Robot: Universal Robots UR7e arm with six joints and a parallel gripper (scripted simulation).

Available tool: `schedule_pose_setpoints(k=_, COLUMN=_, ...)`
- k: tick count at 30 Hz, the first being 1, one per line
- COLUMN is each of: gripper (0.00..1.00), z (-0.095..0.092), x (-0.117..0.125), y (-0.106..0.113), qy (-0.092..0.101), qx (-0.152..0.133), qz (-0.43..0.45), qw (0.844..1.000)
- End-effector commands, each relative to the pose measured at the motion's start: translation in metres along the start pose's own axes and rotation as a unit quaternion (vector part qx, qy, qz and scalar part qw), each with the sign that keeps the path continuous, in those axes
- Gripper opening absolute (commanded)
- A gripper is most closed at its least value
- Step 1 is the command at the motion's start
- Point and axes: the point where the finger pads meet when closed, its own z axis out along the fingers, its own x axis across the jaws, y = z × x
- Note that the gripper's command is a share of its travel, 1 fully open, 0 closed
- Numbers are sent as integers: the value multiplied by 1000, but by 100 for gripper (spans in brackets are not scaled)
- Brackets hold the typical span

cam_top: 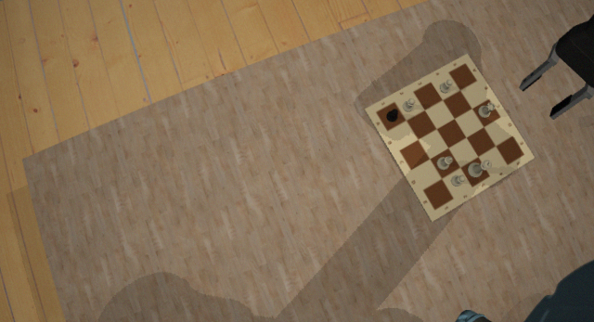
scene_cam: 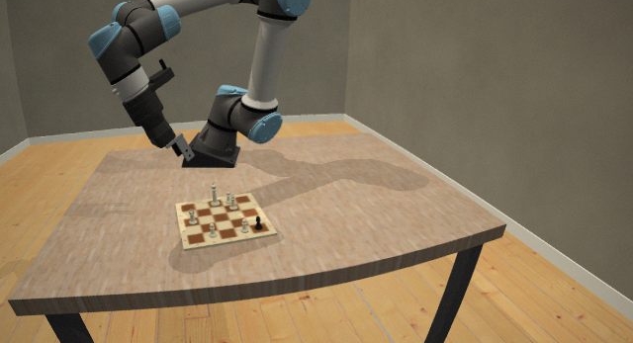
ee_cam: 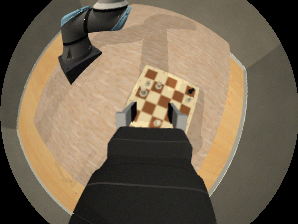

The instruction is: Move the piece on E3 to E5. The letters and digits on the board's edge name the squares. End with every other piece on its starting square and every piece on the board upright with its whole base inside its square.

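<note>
The gripper (scene_cam: pixel 180 147) is held wide open and empty, above and beside the chessboard (scene_cam: pixel 185 244). It should be lowered straight over the E3 piece, neighbours being left untouched.

The arm (scene_cam: pixel 259 56) rises from its dark base (scene_cam: pixel 195 160) through a pale upright link to a blue-capped elbow at the top of the exterior view, then runs sideways along a second pale link to the folded wrist joints (scene_cam: pixel 124 42). From the wrist, the dark gripper body (scene_cam: pixel 150 118) slopes downward and away from the wrist. The gripper (scene_cam: pixel 180 148) is fully open and holds nothing. In the top view, its two grey fingers (cam_top: pixel 538 76) stand well apart and parallel. In the wrist view, the gripper body (ee_cam: pixel 149 189) fills the lower half of the picture.
</note>
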Motion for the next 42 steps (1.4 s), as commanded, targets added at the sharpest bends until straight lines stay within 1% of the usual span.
schedule_pose_setpoints(k=1, gripper=100, z=8, x=-2, y=-26, qy=-20, qx=-62, qz=-41, qw=997)
schedule_pose_setpoints(k=6, gripper=100, z=18, x=-6, y=-47, qy=-42, qx=-117, qz=-82, qw=989)
schedule_pose_setpoints(k=8, gripper=100, z=18, x=-6, y=-47, qy=-42, qx=-117, qz=-82, qw=989)
schedule_pose_setpoints(k=14, gripper=100, z=28, x=-12, y=-64, qy=-62, qx=-168, qz=-119, qw=977)
schedule_pose_setpoints(k=20, gripper=100, z=35, x=-15, y=-73, qy=-73, qx=-198, qz=-140, qw=967)
schedule_pose_setpoints(k=23, gripper=100, z=36, x=-16, y=-76, qy=-76, qx=-206, qz=-146, qw=965)
schedule_pose_setpoints(k=28, gripper=100, z=37, x=-17, y=-77, qy=-78, qx=-209, qz=-148, qw=963)
schedule_pose_setpoints(k=42, gripper=100, z=37, x=-17, y=-77, qy=-78, qx=-210, qz=-149, qw=963)
